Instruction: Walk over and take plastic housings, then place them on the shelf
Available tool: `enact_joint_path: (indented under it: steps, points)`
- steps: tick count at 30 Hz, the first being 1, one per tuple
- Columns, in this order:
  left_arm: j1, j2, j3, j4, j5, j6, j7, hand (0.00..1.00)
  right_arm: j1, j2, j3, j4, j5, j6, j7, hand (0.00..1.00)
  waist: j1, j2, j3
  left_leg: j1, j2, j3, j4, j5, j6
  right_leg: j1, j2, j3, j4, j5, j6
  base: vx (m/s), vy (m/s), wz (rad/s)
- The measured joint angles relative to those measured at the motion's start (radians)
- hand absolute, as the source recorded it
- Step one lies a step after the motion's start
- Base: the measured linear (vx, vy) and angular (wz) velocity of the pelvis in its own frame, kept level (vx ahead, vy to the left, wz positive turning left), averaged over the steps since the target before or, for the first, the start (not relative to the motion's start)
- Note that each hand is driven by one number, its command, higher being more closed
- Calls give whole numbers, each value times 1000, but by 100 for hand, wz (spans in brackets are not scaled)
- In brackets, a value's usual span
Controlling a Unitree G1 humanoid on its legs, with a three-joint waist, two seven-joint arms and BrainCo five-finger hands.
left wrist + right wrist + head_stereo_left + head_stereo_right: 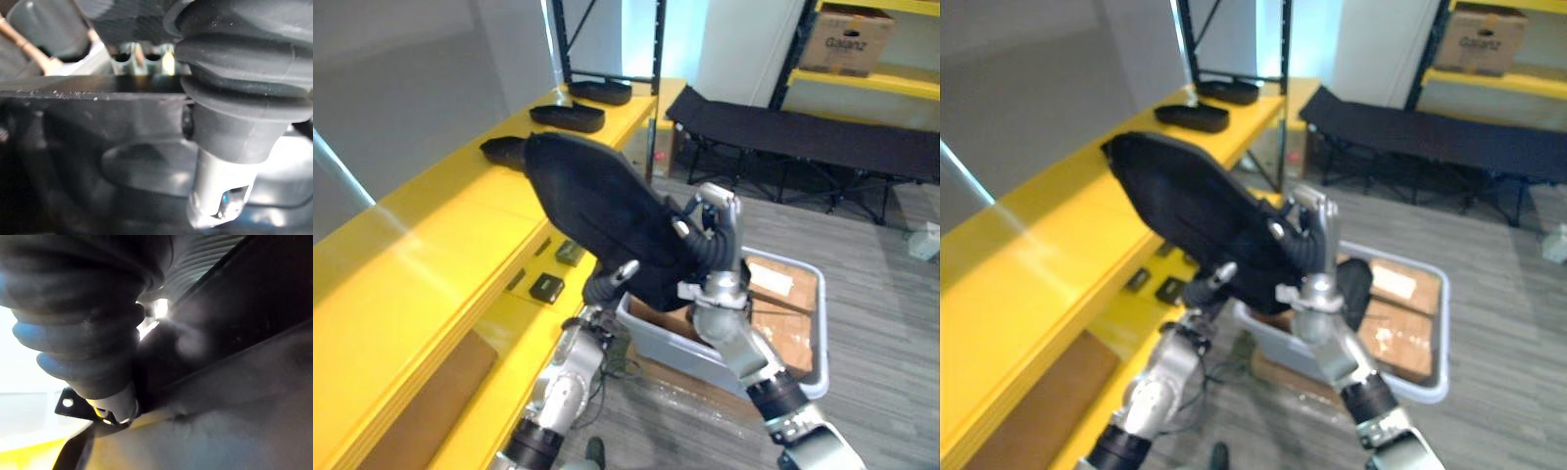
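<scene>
**A:** What sits in the grey bin (820, 323)?

**B:** Cardboard boxes fill it. A dark rounded piece (1356, 284) lies in the bin just behind the right arm. The arm cuts it off, so I cannot tell what it is.

**A:** And the plastic housing (597, 211)?

**B:** It is held above the bin's left corner, tilted. Its low end is over the bin and its high end reaches up and away to the left, clear of the top board of the yellow shelf (440, 225) that stands left of the bin.

**A:** How do the hands stand?

**B:** The right robot hand (717, 220) is above the bin's near-left rim and pinches the housing's low edge, fingers on one face and thumb on the other. The left robot hand (615, 278) is under the housing, just left of the bin. I cannot tell whether it is spread or closed, because the housing covers most of it.

**A:** Do the wrist views help?

**B:** No. Each shows its dark ribbed cover pressed close to a black surface.

**A:** Anything else?

**B:** Far beyond the bin, up on the shelf top, lie 3 more black housings (568, 117). On the lower shelf board left of the bin lie 2 small black items (547, 287), too small to make out.
</scene>
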Motion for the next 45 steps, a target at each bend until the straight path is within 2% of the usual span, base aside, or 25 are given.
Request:
enact_joint_path:
  steps: [3, 6, 8, 9, 13, 19, 22, 24, 26, 29, 32, 34, 36, 37, 38, 39, 43, 44, 45]
  points:
    - [0, 0, 6, 2, 47, -12, 28, 100, 11, 20, 17, 0, 21, -2, -1, 100, 0, 0, 0, 3, -1, 0, 0, 0, 0, 0, -2, 0, 4, -5, -7, 0, 0, 0]
    - [0, 0, 5, 16, 49, -19, 35, 100, 22, 26, 33, 1, 42, -3, 0, 100, 1, 0, 0, 7, -2, -1, 0, 0, 0, 0, -5, 0, 14, -9, -9, 0, 0, 0]
    - [2, 1, 5, 20, 57, -24, 35, 100, 29, 26, 40, 1, 69, -19, 9, 100, 0, 0, 0, 9, -2, -1, 0, 0, 0, -1, -7, 0, 14, -12, -9, 0, 0, 0]
    - [8, 1, 5, 20, 76, -43, 35, 100, 33, 26, 46, 1, 99, -42, 28, 0, 0, 0, 0, 9, -2, -2, 0, -2, -2, -1, -7, 0, 14, -12, -9, 0, 0, 0]
    - [24, 5, 6, 20, 76, -61, 35, 100, 60, 26, 69, 0, 136, -86, 55, 0, 0, -1, -13, 2, -4, -5, 0, -3, -4, -4, -6, -1, 10, -14, -7, 0, 0, 1]
    - [55, 20, 4, 19, 90, -85, 35, 100, 73, 22, 78, -2, 262, -105, 185, 0, 0, -5, -30, -3, -9, -9, 0, -3, -4, -3, -7, -2, 2, -12, -9, 0, 0, 2]
    - [63, 39, 17, -31, 262, -87, 86, 100, 76, 6, 78, -36, 370, -106, 272, 0, 1, -6, -30, -4, -9, -7, 0, -2, -2, -3, -7, -1, -2, -11, -10, 0, 0, 0]
    - [72, 48, 42, -102, 369, -89, 117, 100, 84, -23, 73, -105, 475, -104, 370, 0, 1, -8, -31, -3, -10, -5, 0, -1, 0, -3, -8, -1, -3, -11, -11, 0, 0, 0]
    - [72, 57, 88, -178, 521, -93, 146, 100, 88, -70, 38, -190, 689, -62, 587, 0, 1, -15, -36, -1, -9, -3, 0, -1, 0, -2, -8, 1, -2, -9, -10, 0, 0, 0]
    - [65, 73, 134, -217, 671, -109, 170, 100, 114, -122, -33, -256, 900, -2, 809, 0, 0, -25, -40, 2, -7, -1, 0, 0, 0, 0, -6, 4, 7, -6, -8, 0, 0, 0]
    - [59, 72, 215, -204, 759, -108, 235, 100, 184, -130, -160, -389, 1005, 1, 913, 0, -4, -27, -39, 14, -4, 15, 0, -3, 2, -1, -7, 19, 20, -10, -10, -7, 7, -10]
    - [59, 73, 279, -185, 786, -110, 271, 100, 219, -128, -287, -450, 1043, -19, 926, 0, -10, -27, -39, 21, -2, 29, -1, -7, 4, -5, -8, 36, 23, -14, -10, -25, 14, -20]
    - [61, 72, 340, -164, 797, -124, 302, 100, 270, -108, -439, -472, 1064, -42, 919, 0, -31, -33, -36, 29, -2, 38, -1, -16, 4, -6, -12, 47, 29, -22, -6, -42, 25, -14]
    - [62, 72, 353, -163, 806, -130, 312, 100, 288, -100, -471, -472, 1076, -43, 919, 0, -33, -35, -34, 33, -1, 49, -1, -20, 8, -9, -12, 58, 30, -22, -5, -40, 25, -31]
    - [63, 72, 377, -163, 826, -142, 321, 100, 330, -85, -526, -472, 1090, -44, 917, 0, -35, -36, -35, 32, 2, 60, -1, -24, 8, -19, -11, 78, 30, -22, -5, -23, 15, -34]
    - [65, 72, 396, -163, 833, -171, 324, 100, 385, -58, -570, -471, 1092, -43, 897, 0, -50, -36, -33, 29, 3, 67, -1, -24, 8, -25, -8, 96, 28, -22, -5, -28, 18, -26]
    - [95, 70, 415, -171, 873, -194, 320, 100, 520, 29, -621, -462, 1112, -40, 873, 0, -75, -36, -34, 14, 4, 84, -1, -26, 11, -54, -7, 137, 27, -22, -5, 0, 13, -17]
    - [123, 68, 414, -182, 873, -196, 312, 100, 563, 62, -634, -436, 1118, -37, 875, 0, -90, -39, -30, 12, 4, 87, -1, -27, 12, -57, -6, 144, 26, -22, -5, 25, 9, -13]
    - [153, 57, 415, -182, 873, -197, 304, 100, 606, 92, -644, -394, 1136, -37, 875, 0, -92, -41, -29, 13, 5, 102, -1, -29, 13, -59, -6, 151, 26, -22, -5, 34, 8, -17]
